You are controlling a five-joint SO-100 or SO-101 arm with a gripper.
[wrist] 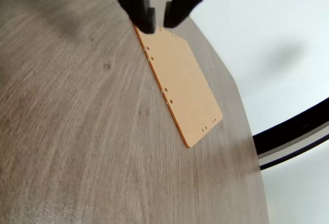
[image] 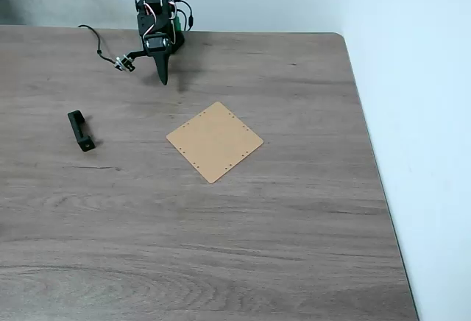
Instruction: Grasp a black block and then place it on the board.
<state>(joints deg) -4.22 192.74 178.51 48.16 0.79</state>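
In the fixed view the black block (image: 81, 130) lies on the wooden table at the left, far from everything else. The tan-orange board (image: 215, 141) rests flat near the middle, turned like a diamond, with nothing on it. My gripper (image: 163, 78) hangs at the back of the table, pointing down, behind the board and to the right of the block. Its jaws look shut with nothing between them. The wrist view has the gripper (wrist: 159, 24) at the top edge, its fingers (wrist: 141, 8) nearly together above the board (wrist: 182, 80). The block is out of that view.
A cable with a small connector (image: 121, 62) trails on the table left of the arm base (image: 151, 12). The table's right edge (image: 372, 159) meets a pale floor or wall. A dark band (wrist: 293, 131) crosses beyond the table in the wrist view.
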